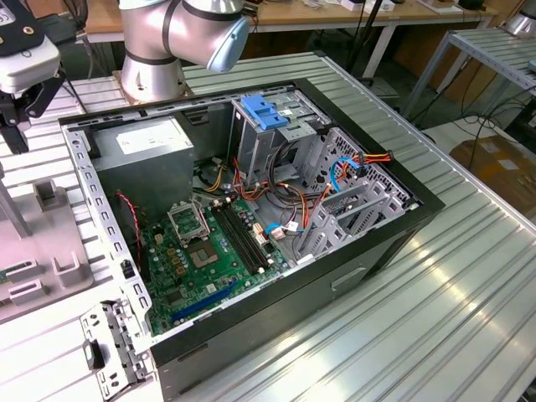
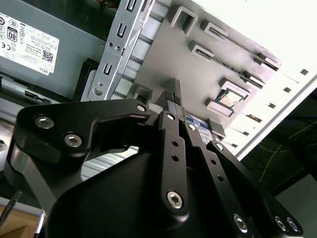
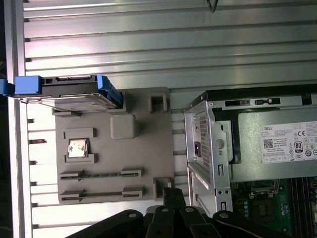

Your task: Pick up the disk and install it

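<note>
The disk [image 3: 74, 94] is a silver drive with blue side rails. It rests at one end of a grey fixture plate [image 3: 114, 163] on the slatted table beside the open computer case [image 3: 213, 148]. My gripper [image 3: 173, 193] hangs above the plate's opposite end, apart from the disk. Its black fingers [image 2: 171, 124] are pressed together with nothing between them. In the exterior view the gripper [image 1: 17, 126] is at the far left, above the fixture plate [image 1: 50, 251].
The case [image 1: 402, 218] lies open mid-table, showing the motherboard [image 1: 201, 260], a grey power supply [image 1: 142, 142] and an upright metal cage with a blue latch [image 1: 264, 113]. The arm's base [image 1: 155, 59] stands behind it. A small chip [image 3: 78, 148] sits in a fixture pocket.
</note>
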